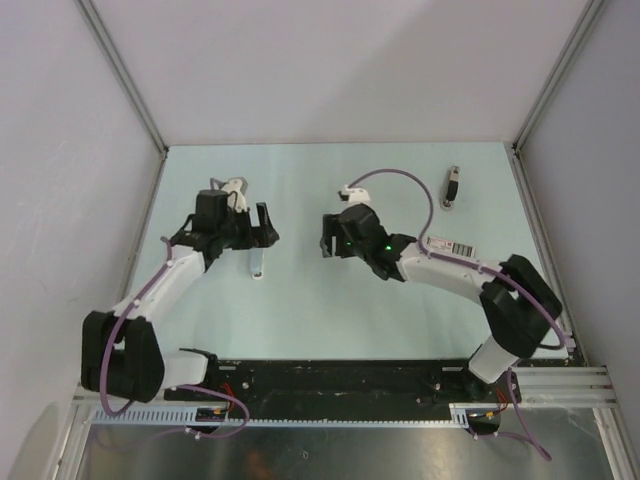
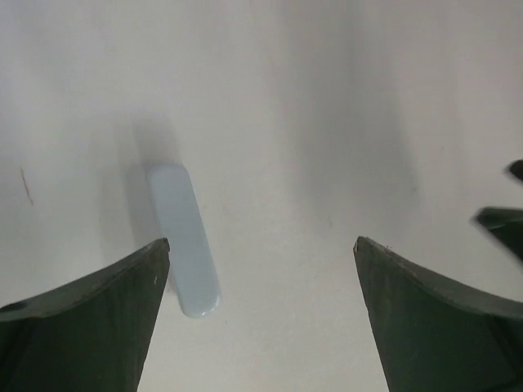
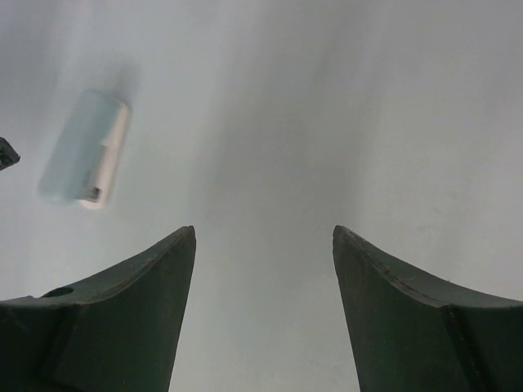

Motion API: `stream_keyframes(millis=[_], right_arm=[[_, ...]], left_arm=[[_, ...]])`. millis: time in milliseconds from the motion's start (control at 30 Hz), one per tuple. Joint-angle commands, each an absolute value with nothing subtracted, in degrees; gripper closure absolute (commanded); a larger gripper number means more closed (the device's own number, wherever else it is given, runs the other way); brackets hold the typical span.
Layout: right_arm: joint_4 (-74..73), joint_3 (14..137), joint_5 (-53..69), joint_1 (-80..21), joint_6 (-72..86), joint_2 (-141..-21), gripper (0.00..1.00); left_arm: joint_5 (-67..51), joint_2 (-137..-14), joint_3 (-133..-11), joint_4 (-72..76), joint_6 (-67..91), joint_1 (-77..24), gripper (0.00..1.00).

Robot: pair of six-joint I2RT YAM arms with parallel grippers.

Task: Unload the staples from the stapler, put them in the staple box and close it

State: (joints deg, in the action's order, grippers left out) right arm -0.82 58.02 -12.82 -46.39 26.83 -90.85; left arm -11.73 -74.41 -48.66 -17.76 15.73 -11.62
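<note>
Stapler [image 1: 257, 262] lies loose, left gripper [image 2: 261, 253] spread wide just over it, right gripper [image 3: 264, 233] open and empty near it, probably lining up a grasp.

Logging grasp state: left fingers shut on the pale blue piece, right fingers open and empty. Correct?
Not quite. The left fingers are open; the pale blue piece lies loose on the table beside one of them, per the left wrist view. Right fingers open and empty: correct.
</note>
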Motion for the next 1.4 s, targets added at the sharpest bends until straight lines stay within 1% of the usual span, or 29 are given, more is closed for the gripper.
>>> stream_keyframes(millis=[0,100,333,500,567,633,733,800,833,900,967,1267,1367], right_arm=[[-5.51,69.21,-16.27,-50.67,27.46,-98.27,0.25],[-8.59,77.16,-17.33,-53.82,27.43,-105.12,0.22],[-11.78,92.96,-16.47,-59.22,27.56,-118.60,0.21],[-18.53,107.86,-16.53,-61.74,26.23,-128.30,0.21],[-20.61,112.06,-16.57,-62.10,26.24,-130.93,0.23],[-22.18,115.03,-16.60,-62.26,26.60,-132.91,0.24],[-23.99,117.73,-17.29,-62.23,27.01,-134.78,0.27],[-25.13,118.79,-18.03,-62.29,27.39,-135.67,0.29],[-25.58,119.12,-18.42,-62.30,27.58,-135.95,0.30],[-26.10,119.43,-19.11,-62.29,27.90,-136.40,0.32],[-26.67,119.70,-19.83,-62.31,28.18,-136.91,0.34],[-26.07,120.83,-20.00,-62.30,29.57,-139.11,0.38],[-26.25,122.19,-20.14,-62.28,29.80,-139.70,0.42]], left_arm=[[-16.92,-69.66,-51.73,-19.17,13.88,-7.36,0.00],[-16.20,-68.63,-52.05,-21.14,13.39,-3.27,0.01],[-9.70,-65.97,-50.51,-23.99,12.32,3.82,0.01],[-10.79,-64.18,-50.46,-24.70,11.47,8.51,0.01],[-10.74,-64.21,-50.37,-25.29,10.58,9.36,0.02],[-10.29,-64.19,-50.08,-25.68,9.70,10.27,0.06],[-11.21,-63.87,-49.57,-25.81,8.88,12.38,0.10],[-12.45,-63.38,-49.20,-25.79,8.68,13.80,0.11],[-13.04,-63.16,-49.03,-25.81,8.65,14.41,0.10],[-14.16,-62.81,-48.86,-25.83,8.51,15.09,0.04],[-14.64,-62.59,-48.84,-25.84,8.41,15.29,0.02],[-15.94,-59.53,-48.84,-25.78,6.44,15.34,0.01],[-15.69,-59.76,-48.52,-25.83,5.67,15.35,0.00]])
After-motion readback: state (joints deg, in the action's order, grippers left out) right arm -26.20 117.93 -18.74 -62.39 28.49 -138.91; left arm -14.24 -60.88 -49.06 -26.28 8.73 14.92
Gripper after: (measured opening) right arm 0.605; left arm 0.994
